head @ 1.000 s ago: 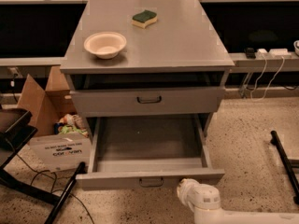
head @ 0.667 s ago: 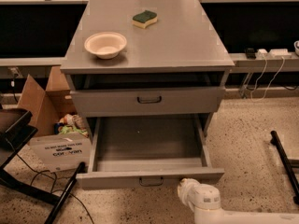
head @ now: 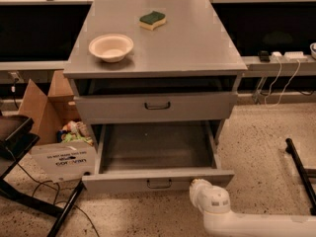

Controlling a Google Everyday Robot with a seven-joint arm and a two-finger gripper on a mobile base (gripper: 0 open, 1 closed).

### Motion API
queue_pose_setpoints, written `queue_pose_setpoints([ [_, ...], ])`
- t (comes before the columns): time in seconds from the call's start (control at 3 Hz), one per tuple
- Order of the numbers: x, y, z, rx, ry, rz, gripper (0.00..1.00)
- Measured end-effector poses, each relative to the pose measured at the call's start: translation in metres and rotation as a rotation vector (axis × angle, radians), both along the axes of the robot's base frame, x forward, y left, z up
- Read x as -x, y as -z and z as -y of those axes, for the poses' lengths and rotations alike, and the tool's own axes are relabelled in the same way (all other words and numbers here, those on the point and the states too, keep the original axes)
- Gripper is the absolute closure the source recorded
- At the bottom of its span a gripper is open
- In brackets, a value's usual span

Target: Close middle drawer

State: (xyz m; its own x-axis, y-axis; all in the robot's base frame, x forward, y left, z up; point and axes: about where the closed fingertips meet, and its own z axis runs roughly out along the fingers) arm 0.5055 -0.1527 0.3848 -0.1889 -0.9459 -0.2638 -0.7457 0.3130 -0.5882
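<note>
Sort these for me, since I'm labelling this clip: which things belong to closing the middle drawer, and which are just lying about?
In the job: middle drawer, pulled out; gripper, low by the right end of its front.
Lying about: bowl and sponge on the cabinet top; cardboard box on the floor.

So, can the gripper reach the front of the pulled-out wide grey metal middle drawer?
Likely yes: the gripper sits beside the front panel of the grey metal middle drawer, nothing between.
</note>
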Motion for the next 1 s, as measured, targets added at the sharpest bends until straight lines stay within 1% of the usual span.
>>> queue_pose_setpoints([
  [1.0, -0.037, -0.021, -0.009, 0.046, -0.038, 0.065, 1.00],
])
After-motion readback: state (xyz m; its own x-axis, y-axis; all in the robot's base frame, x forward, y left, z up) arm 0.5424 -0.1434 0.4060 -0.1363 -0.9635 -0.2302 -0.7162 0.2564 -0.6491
